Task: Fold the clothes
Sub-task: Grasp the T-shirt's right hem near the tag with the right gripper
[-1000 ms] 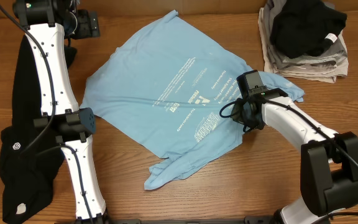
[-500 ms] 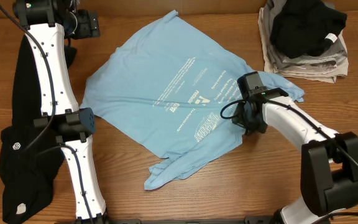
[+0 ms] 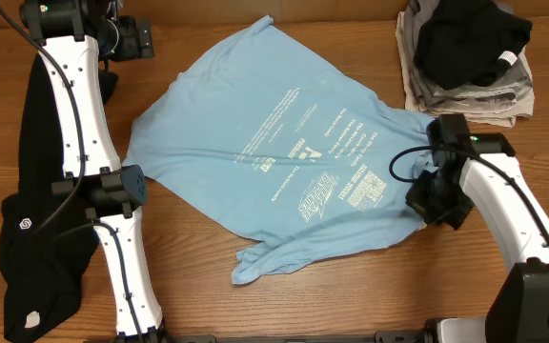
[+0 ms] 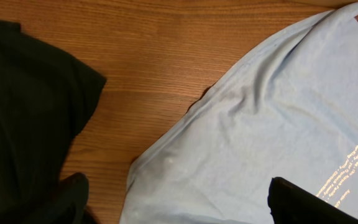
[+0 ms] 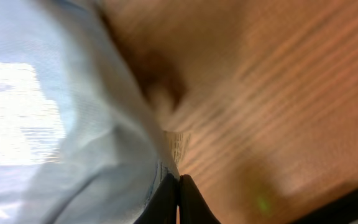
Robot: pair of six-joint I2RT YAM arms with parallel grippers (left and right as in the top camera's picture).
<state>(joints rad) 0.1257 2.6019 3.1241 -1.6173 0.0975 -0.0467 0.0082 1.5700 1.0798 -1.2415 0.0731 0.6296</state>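
Note:
The light blue T-shirt (image 3: 265, 143) lies spread on the table's middle, lettering up. My right gripper (image 3: 429, 202) is at its right lower edge, shut on the hem; in the right wrist view the closed fingers (image 5: 179, 186) pinch the blue cloth (image 5: 73, 143). My left gripper (image 3: 139, 38) is open at the back left, just beyond the shirt's far left edge (image 4: 247, 124); its fingers stand wide apart (image 4: 179, 202). The long black garment (image 3: 27, 229) lies along the left side under the left arm and shows in the left wrist view (image 4: 23, 106).
A stack of folded grey clothes (image 3: 465, 100) with a black garment (image 3: 470, 38) on top stands at the back right. Bare wooden table (image 3: 351, 286) lies in front of the shirt.
My right gripper has moved right and toward the front, dragging the shirt's edge with it. The shirt's right part has spread out and more lettering shows. The left arm has not moved.

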